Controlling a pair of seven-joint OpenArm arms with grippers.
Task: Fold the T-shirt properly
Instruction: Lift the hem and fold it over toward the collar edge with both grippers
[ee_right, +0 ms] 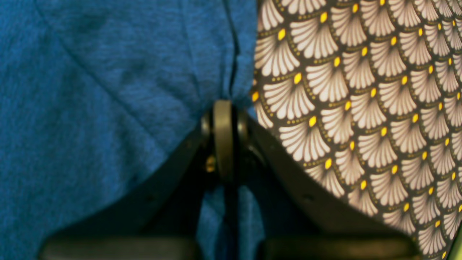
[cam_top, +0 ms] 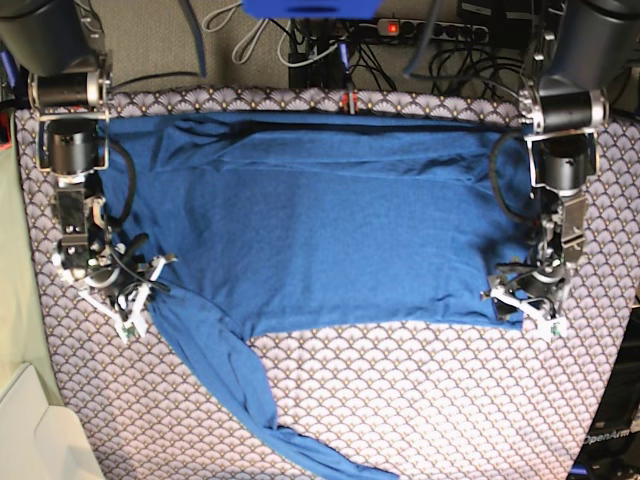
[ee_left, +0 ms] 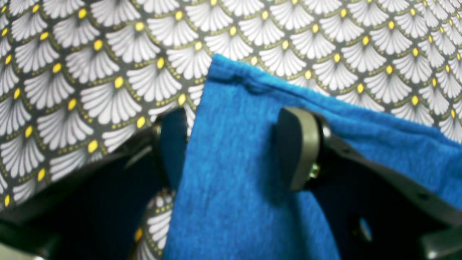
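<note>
Base view showed T-shirt (cam_top: 320, 230) spread across patterned counter (cam_top: 420, 400), one sleeve trailing; left gripper (ee_left: 231, 151) fingers (ee_left: 297, 148) spread astride hem corner; right gripper (ee_right: 223, 139) pinched edge; folding barely begun.

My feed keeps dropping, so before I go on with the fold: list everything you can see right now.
T-shirt: one, medium blue, long sleeves, spread across the table; one sleeve trails toward the near edge.
Tablecloth: one, dark with white fans and yellow dots, covering the table.
Power strip: one, dark, with a red light, behind the table among cables.
Cables: several, dark or pale, on the floor behind the table.
Left gripper: one, dark, jaws apart astride the shirt's hem corner.
Right gripper: one, dark, shut on the shirt's edge.
</note>
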